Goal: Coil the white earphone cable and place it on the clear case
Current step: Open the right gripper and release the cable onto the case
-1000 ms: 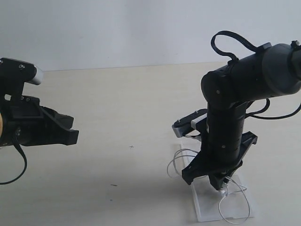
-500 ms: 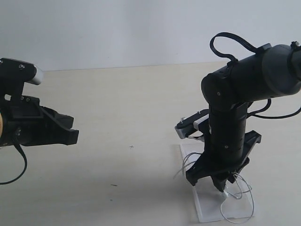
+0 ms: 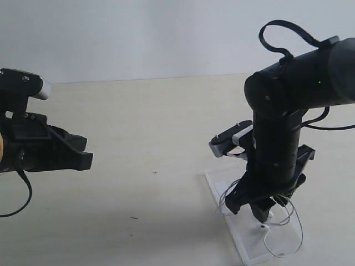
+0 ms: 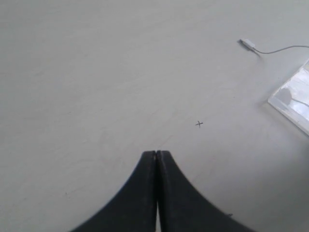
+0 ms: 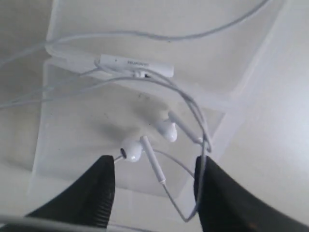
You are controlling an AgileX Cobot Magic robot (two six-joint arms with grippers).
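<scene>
The clear case (image 3: 217, 180) lies flat at the lower right of the exterior view. My right gripper (image 3: 260, 211) hovers just above it, jaws open. Loops of the white earphone cable (image 3: 294, 223) drape round the gripper and onto the case. In the right wrist view the two earbuds (image 5: 131, 149) and the inline remote (image 5: 137, 64) rest on the clear case (image 5: 87, 116), just ahead of the right gripper (image 5: 154, 162); one strand runs along a finger (image 5: 212, 188). My left gripper (image 4: 156, 154) is shut and empty, far from the case (image 4: 294, 99). The cable's plug (image 4: 248, 44) lies on the table.
The pale table (image 3: 144, 122) runs back to a white wall. A small cross mark (image 4: 199, 123) sits on the table between the arms. The left arm (image 3: 33, 147) stays at the left edge.
The right arm has risen and shifted a little right. The cable loops that lay on the table left of the case now hang gathered under the gripper over the case. The left arm is still.
</scene>
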